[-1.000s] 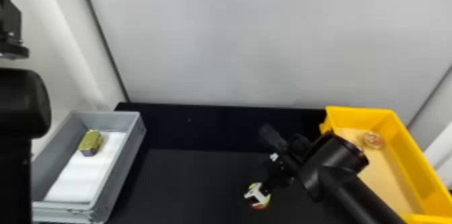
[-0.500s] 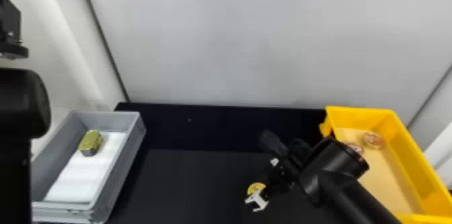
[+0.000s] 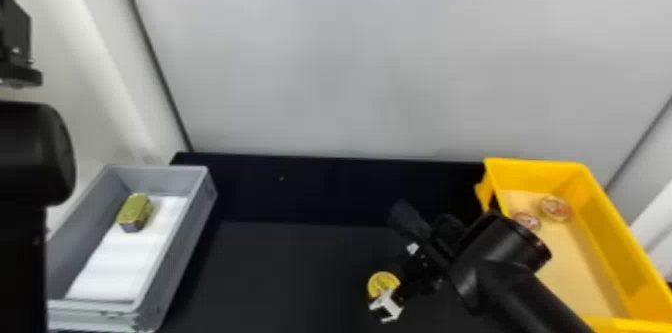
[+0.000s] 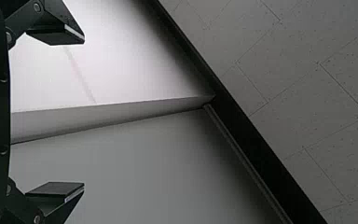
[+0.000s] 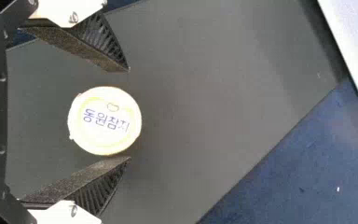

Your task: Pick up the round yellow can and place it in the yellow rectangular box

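– Pale wall (image 3: 350, 57) across the back, behind everything. What's under the right claw (image 3: 417, 269)?
– Black tabletop (image 3: 300, 277), dark mat-like surface, running out to both sides of that claw.
– Boxes?
– Two. Yellow box (image 3: 620, 237) to the right of the right claw, its arm (image 3: 535, 297) passing in front of the near corner. Grey box (image 3: 195, 237) well off to the claw's left, a white sheet (image 3: 122, 262) on its floor.
– And the left claw (image 3: 17, 47)?
– Raised above the grey box's side, at the left edge. Fingers (image 4: 56, 191) wide apart, nothing in them.
– State of the right one?
– Fingers (image 5: 81, 49) spread, wider than the can between them. One side leaves a visible gap; on the other the can is just beside the finger, contact uncertain. No grip noted.
– So the task's specimen is there?
– Yes. Round yellow can (image 5: 105, 120), between the right claw's fingertips, lid facing the wrist camera, blue lettering on it.
– Other finds?
– One gold block-shaped tin (image 3: 135, 212), far left of the right claw, at the sheet's far end. Then two small coppery round items (image 3: 555, 207) inside the yellow box, close together, right of the claw and beyond it.
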### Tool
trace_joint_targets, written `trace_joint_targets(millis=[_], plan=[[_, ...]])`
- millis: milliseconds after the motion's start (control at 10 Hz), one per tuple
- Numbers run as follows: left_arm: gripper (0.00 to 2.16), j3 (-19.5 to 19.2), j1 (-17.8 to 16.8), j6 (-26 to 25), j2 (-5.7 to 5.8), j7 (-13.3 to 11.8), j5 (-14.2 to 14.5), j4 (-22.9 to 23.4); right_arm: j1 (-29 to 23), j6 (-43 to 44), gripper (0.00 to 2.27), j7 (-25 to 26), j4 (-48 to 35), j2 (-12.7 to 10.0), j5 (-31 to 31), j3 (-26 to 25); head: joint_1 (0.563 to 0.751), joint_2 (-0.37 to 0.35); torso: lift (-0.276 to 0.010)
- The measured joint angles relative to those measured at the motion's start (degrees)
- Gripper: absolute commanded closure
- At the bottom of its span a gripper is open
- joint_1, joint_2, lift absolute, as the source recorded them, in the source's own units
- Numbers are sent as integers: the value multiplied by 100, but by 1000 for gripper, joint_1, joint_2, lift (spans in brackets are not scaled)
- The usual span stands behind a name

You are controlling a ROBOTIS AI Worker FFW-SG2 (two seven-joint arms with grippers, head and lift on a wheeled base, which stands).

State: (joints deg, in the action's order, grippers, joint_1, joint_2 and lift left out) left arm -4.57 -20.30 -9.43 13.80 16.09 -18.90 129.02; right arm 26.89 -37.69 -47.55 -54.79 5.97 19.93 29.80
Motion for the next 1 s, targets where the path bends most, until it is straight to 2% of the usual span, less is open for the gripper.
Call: trace_joint_targets(millis=[800,900,1000], plan=[[162,0,18,2,0,-11,-1,27,-25,82,139,0,91,54,92,-14,663,54,-10],[163,0,18,0,0,-15,-1,27,-26,92,217,7,103,54,98,-15,663,54,-10],[163,0,17,-3,0,-17,-1,27,-27,100,440,18,108,54,100,-17,663,54,-10]])
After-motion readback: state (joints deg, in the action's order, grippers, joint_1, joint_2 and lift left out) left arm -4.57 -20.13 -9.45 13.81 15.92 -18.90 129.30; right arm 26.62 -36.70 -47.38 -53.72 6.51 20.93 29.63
